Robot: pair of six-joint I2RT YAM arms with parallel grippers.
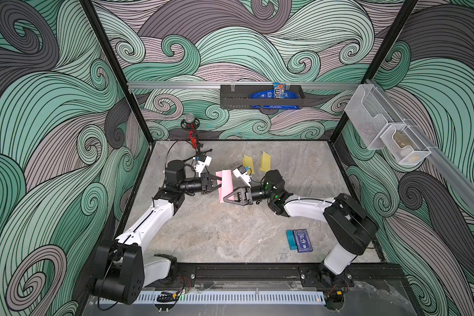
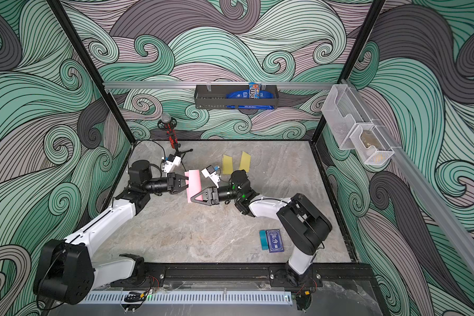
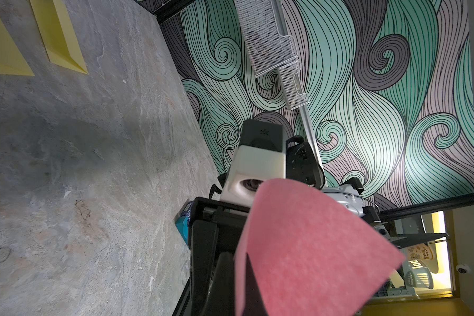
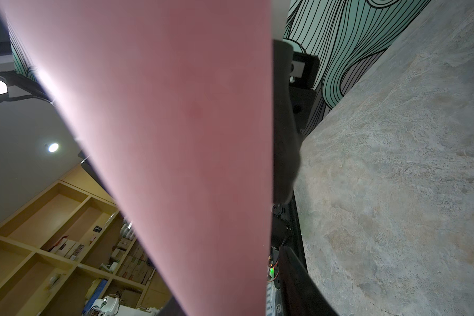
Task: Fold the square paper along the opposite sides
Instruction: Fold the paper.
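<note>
a: what's nearest?
b: a blue card box [image 1: 303,241] on the table [image 1: 216,235], near the front edge.
a: and the pink paper [image 1: 226,182]?
b: mid-table, lifted off it. the left gripper [image 1: 219,182] is clamped tight on one edge. the right gripper [image 1: 226,200] is at the near corner; i can't tell how wide it stands or whether it grips.
a: beyond?
b: two yellow sheets [image 1: 266,161], side by side.

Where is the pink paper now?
In both top views, the pink paper is mid-table, between the left gripper and the right gripper, near the yellow sheets.

paper [image 1: 228,181] sits between left gripper [image 1: 219,182] and right gripper [image 1: 227,199].
</note>
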